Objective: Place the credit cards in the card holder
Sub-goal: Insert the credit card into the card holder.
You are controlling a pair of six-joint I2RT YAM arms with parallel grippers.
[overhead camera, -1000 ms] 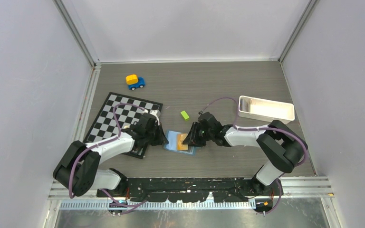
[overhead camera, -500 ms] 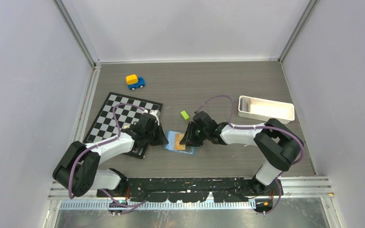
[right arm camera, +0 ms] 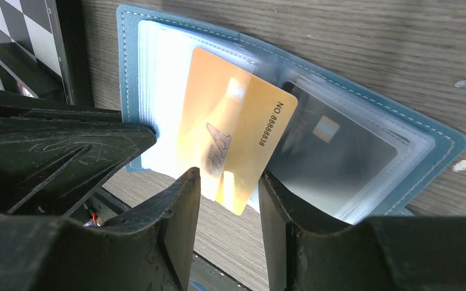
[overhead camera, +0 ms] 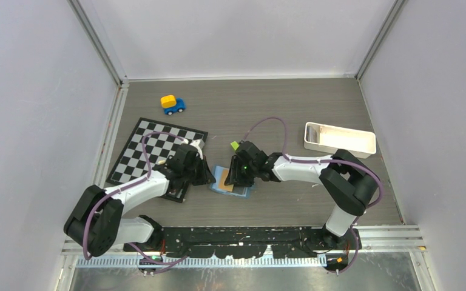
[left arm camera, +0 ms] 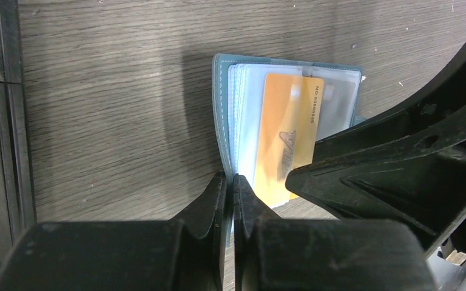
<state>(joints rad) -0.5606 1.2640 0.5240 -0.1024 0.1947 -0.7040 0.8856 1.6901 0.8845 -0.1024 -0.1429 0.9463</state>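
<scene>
The left gripper [left arm camera: 229,179] clamps the card holder [left arm camera: 219,121] edge. The right gripper [right arm camera: 229,177] stands part open, tan-gold card [right arm camera: 230,121] between its jaws.

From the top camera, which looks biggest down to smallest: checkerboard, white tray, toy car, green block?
Largest to smallest in the top view:
1. checkerboard
2. white tray
3. toy car
4. green block
No close calls.
</scene>
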